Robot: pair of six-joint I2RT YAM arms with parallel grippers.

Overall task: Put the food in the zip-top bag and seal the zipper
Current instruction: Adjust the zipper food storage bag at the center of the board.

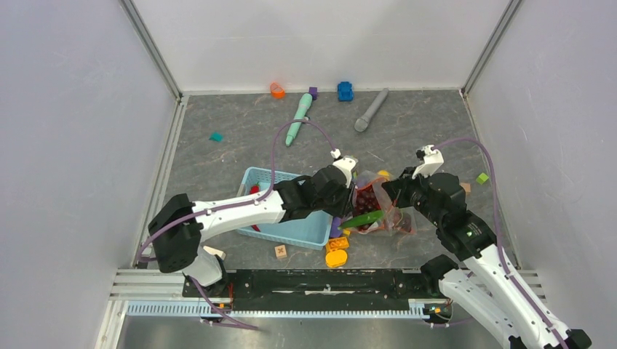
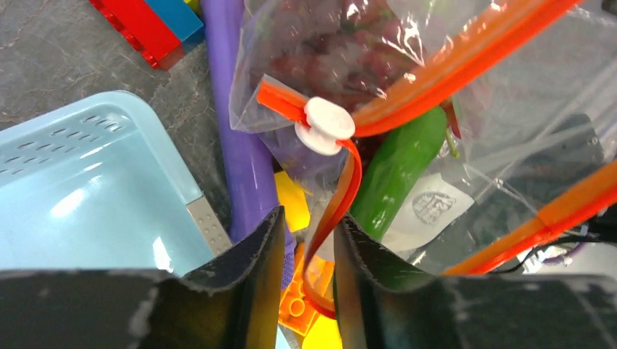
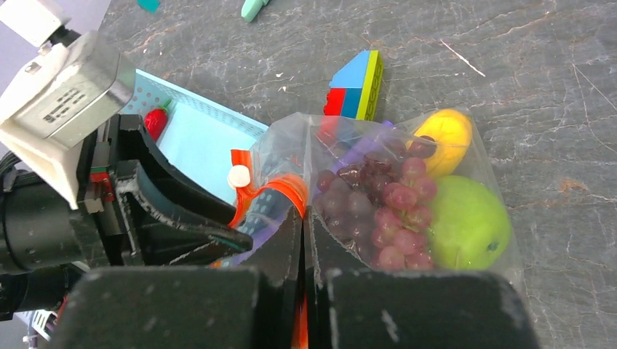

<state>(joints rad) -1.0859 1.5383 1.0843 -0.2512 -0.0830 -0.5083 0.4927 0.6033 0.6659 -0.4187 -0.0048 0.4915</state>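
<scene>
One zip-top bag (image 1: 378, 211) lies on the grey tabletop (image 1: 436, 131), just right of the single light-blue basket (image 1: 284, 211) and between the two hands. Through the clear plastic the right wrist view shows one green apple (image 3: 469, 222), one yellow piece (image 3: 447, 138) and a mass of dark red grapes (image 3: 382, 211); I cannot tell whether that is one bunch or two. One green vegetable (image 2: 396, 171) lies in the bag too, partly under the zipper (image 2: 466, 65). The zipper carries one white slider (image 2: 329, 126), and beyond it two orange-red runs spread apart. The right hand (image 3: 303, 218) is closed, its fingers pressed together on the zipper's orange edge. The left hand (image 2: 307, 225) has its fingers slightly parted, with a loop of the orange strip hanging in the gap and not visibly pinched. The bag has one white label patch (image 2: 429, 207) with a round grey emblem; its writing is too small to read. One red toy piece (image 3: 154, 120) with a green top lies in the basket. Beside the bag are one purple cylinder (image 2: 233, 109) and one stack of red, blue and yellow-green blocks (image 3: 356, 91). Near the front edge sits one wooden cube (image 1: 280, 251) marked with an X, and next to it two orange-yellow pieces (image 1: 336, 251). Along the far side are one teal pen-shaped object (image 1: 298, 118) and one grey rod (image 1: 371, 110).
</scene>
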